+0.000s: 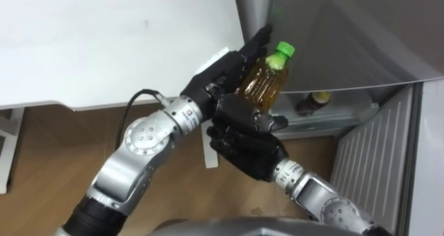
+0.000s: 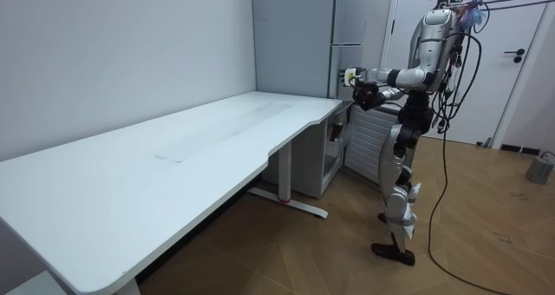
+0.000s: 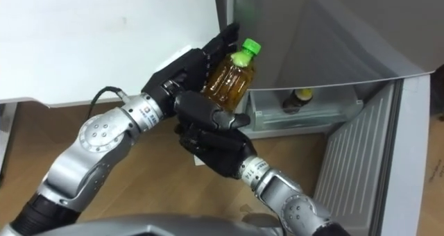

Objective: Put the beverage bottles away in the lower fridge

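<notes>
Left eye view first: a clear plastic bottle of amber drink (image 1: 265, 85) with a green screw cap (image 1: 281, 53) is seen just off centre toward 1 o'clock. It's tilted so the cap points to 1 o'clock, and it's sandwiched between both hands. The left hand (image 1: 220, 73) is laid along its 9 o'clock side, fingers pretty much straight and flat against it. The right hand (image 1: 243, 144) is wrapped round the bottom end from 6 o'clock, the left hand's thumb across the front. A flat white table top (image 1: 104, 41) is spread over the 10 o'clock area and the tall grey fridge (image 1: 347, 35) over 2 o'clock. At 3 o'clock the lower fridge compartment is found open, with a small dark bottle with a yellow cap (image 1: 312, 103) sat in a clear plastic bin. Room view: the robot is seen standing upright at 2 o'clock, by the table's far end, with both hands raised and the amber drink (image 2: 350, 75) held up right in front of the fridge. Right eye view: the same two-handed grip is shown just above centre, and the dark bottle is spotted at 3 o'clock.
</notes>
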Controlling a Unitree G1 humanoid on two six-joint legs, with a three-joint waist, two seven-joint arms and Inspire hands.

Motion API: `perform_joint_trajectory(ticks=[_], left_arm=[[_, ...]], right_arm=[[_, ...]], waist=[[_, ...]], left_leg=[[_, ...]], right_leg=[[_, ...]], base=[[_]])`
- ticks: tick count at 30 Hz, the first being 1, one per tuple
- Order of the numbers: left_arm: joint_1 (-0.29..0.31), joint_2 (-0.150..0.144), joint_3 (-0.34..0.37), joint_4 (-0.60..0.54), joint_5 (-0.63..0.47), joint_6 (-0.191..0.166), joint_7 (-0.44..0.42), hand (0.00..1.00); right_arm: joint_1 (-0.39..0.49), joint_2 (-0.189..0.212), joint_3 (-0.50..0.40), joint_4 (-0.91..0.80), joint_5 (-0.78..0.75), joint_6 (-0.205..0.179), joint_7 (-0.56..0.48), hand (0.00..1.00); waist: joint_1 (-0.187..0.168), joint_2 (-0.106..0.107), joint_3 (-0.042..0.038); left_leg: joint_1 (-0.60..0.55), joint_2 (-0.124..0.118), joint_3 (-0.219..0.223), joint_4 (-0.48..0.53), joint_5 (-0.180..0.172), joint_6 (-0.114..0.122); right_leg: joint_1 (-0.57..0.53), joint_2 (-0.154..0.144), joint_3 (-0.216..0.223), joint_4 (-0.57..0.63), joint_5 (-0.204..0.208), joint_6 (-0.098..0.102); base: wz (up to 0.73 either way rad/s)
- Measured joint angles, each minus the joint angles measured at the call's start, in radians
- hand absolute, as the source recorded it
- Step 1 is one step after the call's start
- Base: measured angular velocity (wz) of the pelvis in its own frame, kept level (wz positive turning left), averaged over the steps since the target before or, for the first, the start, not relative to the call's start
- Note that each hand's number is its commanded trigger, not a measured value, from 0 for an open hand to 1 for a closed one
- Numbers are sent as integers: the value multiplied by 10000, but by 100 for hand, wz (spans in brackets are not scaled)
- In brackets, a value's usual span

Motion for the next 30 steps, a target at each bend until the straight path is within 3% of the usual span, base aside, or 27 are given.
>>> perform_joint_trajectory(ticks=[4,10,13,18,22,27,30], left_arm=[[-3,-123,328,-414,-3,-448,53,0],[-13,-145,1086,-1259,40,-553,535,0],[-19,-127,1563,-1808,-274,-1123,843,0],[-18,17,2560,-2458,-482,-1346,1329,0],[33,-223,3459,-2581,-418,-1889,2458,0],[141,-216,4581,-2581,84,-2322,3893,0],[242,-208,5382,-2610,349,-2674,4685,0]], right_arm=[[57,-7,-6,91,-18,-3,-15,100],[533,-28,-76,91,-79,-26,-9,100],[757,-36,-380,91,-192,10,8,100],[1036,-87,-1016,89,-273,4,8,100],[1518,-10,-1750,86,-568,-74,7,100],[1908,137,-2384,60,-1101,-262,5,100],[2117,244,-2730,115,-1752,-331,5,100]], waist=[[28,-50,86],[235,-37,92],[309,31,103],[668,137,75],[1081,209,67],[1316,300,44],[1512,382,-24]], left_leg=[[110,2,20,-9,2,0],[164,4,-15,-160,0,-3],[175,2,-19,-124,0,-2],[206,3,-47,-129,3,-5],[446,3,-43,-209,2,-5],[775,-3,-108,-350,1,-8],[1052,-2,-134,-522,6,-16]], right_leg=[[132,2,-7,-38,0,0],[148,16,-25,-39,-1,1],[154,10,-31,-38,-1,1],[179,11,-39,-38,-1,1],[344,15,-52,-41,-3,4],[715,32,-153,-228,-2,4],[885,52,-163,-234,-3,4]], base=[[0],[0],[0],[0],[-1],[0],[-5]])
